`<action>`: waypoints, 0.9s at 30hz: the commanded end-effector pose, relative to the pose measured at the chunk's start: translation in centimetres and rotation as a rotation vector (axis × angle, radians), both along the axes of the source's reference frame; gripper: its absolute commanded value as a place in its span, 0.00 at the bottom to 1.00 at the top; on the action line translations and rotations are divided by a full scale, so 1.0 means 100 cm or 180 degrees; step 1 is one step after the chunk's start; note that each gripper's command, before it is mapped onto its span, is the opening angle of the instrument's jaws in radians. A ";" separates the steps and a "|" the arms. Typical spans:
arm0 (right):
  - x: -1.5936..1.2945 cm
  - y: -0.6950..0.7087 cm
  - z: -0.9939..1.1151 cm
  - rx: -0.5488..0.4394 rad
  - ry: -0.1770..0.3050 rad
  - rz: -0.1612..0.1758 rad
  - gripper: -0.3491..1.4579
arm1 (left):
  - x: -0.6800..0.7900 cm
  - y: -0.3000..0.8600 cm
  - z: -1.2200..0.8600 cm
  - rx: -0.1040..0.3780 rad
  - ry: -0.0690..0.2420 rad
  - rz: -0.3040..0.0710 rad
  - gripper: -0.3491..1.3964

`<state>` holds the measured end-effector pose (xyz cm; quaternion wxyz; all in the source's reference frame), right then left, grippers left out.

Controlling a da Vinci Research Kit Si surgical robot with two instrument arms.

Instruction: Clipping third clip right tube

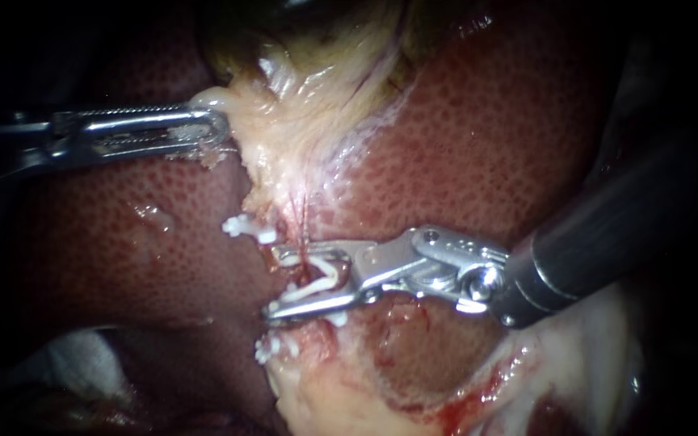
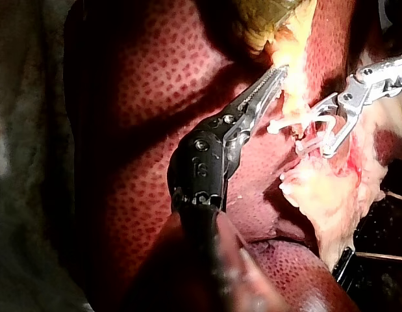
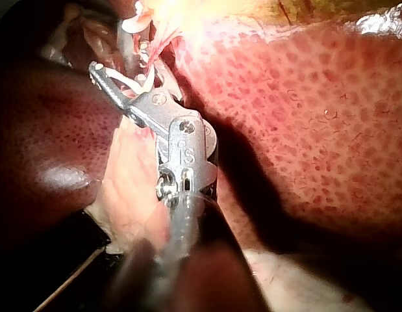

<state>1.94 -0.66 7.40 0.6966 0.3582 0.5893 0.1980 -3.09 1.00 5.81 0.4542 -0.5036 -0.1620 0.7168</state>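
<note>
Spread jaws of right instrument cradle open white plastic clip, thin red tube between them; left instrument, 10 o'clock, pinches pale yellowish tissue.

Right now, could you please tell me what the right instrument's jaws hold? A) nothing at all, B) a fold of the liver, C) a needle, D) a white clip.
D: the right instrument has a white clip seated between its jaws, and each jaw touches it from its own side.
</note>
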 end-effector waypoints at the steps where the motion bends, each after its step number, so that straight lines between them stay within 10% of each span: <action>1: 0.0000 0.0002 -0.0001 0.0005 0.0018 0.0014 0.47 | 0.0001 0.0000 0.0001 0.0003 -0.0002 0.0000 0.00; 27: -0.0019 0.0028 -0.0013 0.0044 -0.0012 0.0107 0.34 | 0.0000 0.0001 0.0003 0.0001 -0.0001 -0.0001 0.00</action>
